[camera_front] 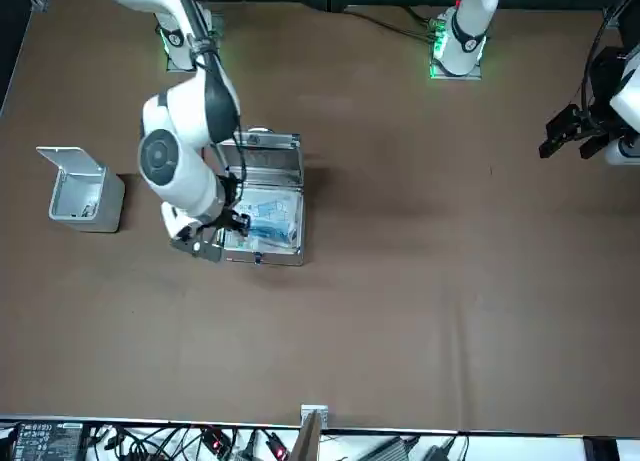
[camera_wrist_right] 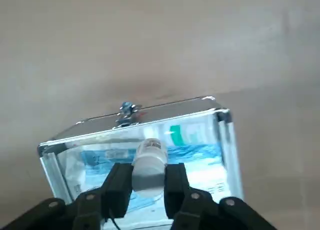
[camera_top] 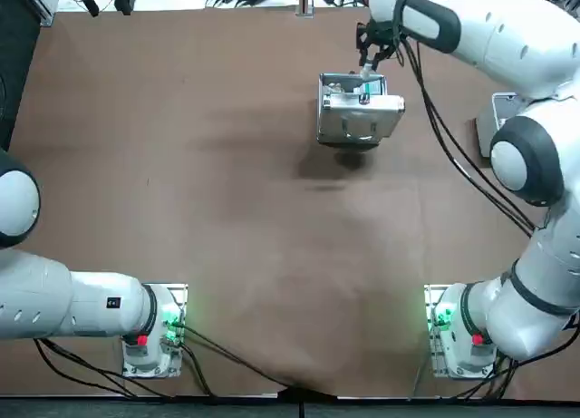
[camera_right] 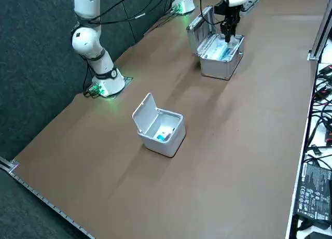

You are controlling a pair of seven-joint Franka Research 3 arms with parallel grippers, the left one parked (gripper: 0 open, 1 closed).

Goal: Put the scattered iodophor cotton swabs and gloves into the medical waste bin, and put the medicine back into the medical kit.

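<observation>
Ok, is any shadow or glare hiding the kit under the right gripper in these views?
Top view: a soft shadow falls on the table beside the medical kit, not inside it. Right wrist view: the right gripper, shut on the medicine bottle over the open kit, is evenly lit, no glare. Front view: the right arm covers the kit's edge.

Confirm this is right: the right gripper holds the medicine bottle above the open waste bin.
Not right. The right gripper holds the medicine bottle above the open medical kit; the waste bin stands apart. The right side view shows it.
</observation>
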